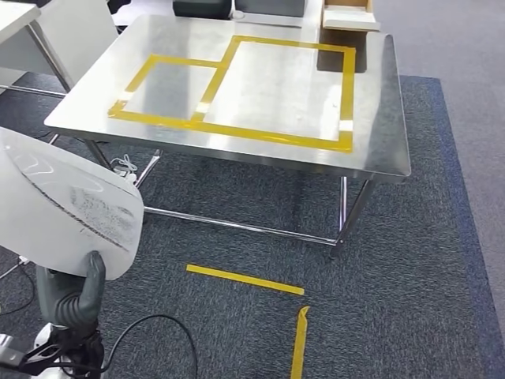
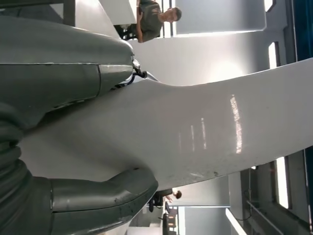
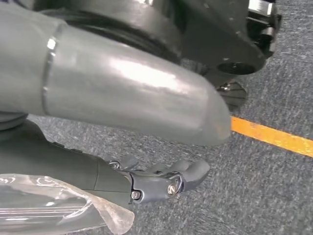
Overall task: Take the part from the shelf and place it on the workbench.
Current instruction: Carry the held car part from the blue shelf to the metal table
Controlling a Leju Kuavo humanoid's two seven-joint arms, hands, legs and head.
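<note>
Short of the workbench (image 1: 381,118), off its near left corner, a white curved part (image 1: 59,205) is held by the left hand (image 1: 74,296), thumb pressed to its lower edge; the part is clear of the bench top. On the bench top, two adjoining rectangles are marked in yellow tape (image 1: 268,134). The right hand (image 3: 155,181) is seen over carpet, fingers loosely extended and holding nothing.

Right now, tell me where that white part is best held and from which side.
Hold the white part at its lower edge, from underneath, where the left hand already grips it: the left wrist view shows a thin curved panel that thumb and fingers can clamp from opposite faces. Its broad smooth face gives no purchase.
</note>
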